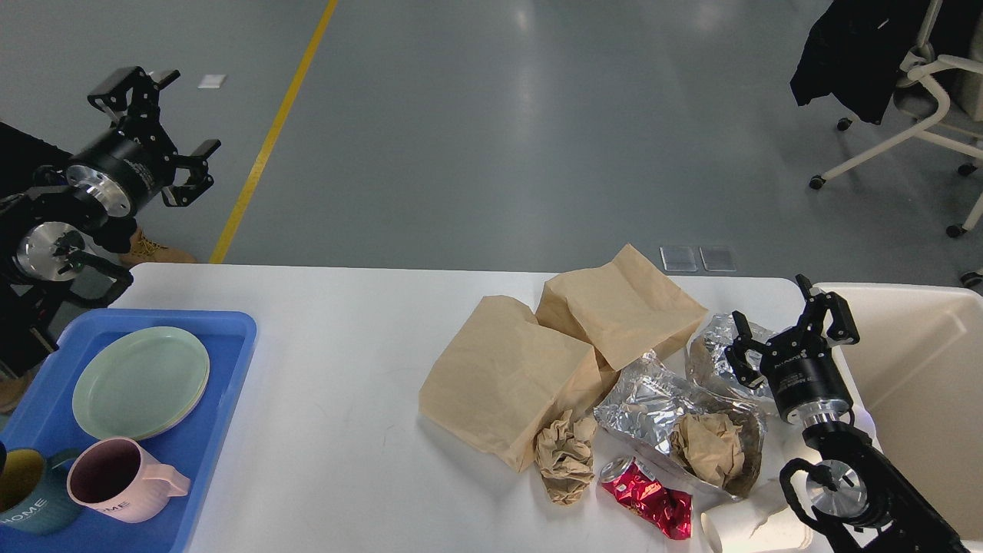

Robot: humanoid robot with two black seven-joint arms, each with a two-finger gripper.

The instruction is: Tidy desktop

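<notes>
The white desktop point(330, 369) carries litter on its right half: two tan paper bags point(553, 353), crumpled foil wrappers point(653, 399), a brown paper ball point(567, 455), a crushed red can point(649, 499) and a white paper cup point(749, 526). My right gripper point(783, 326) hovers open just right of the foil at the table's right end, holding nothing. My left gripper point(157, 134) is raised beyond the table's far left corner, open and empty.
A blue tray point(223, 338) at the left front holds a green plate point(142, 380), a pink mug point(115, 480) and a teal mug point(27, 491). A cream bin point(914, 384) stands off the right edge. A chair point(914, 100) stands far right.
</notes>
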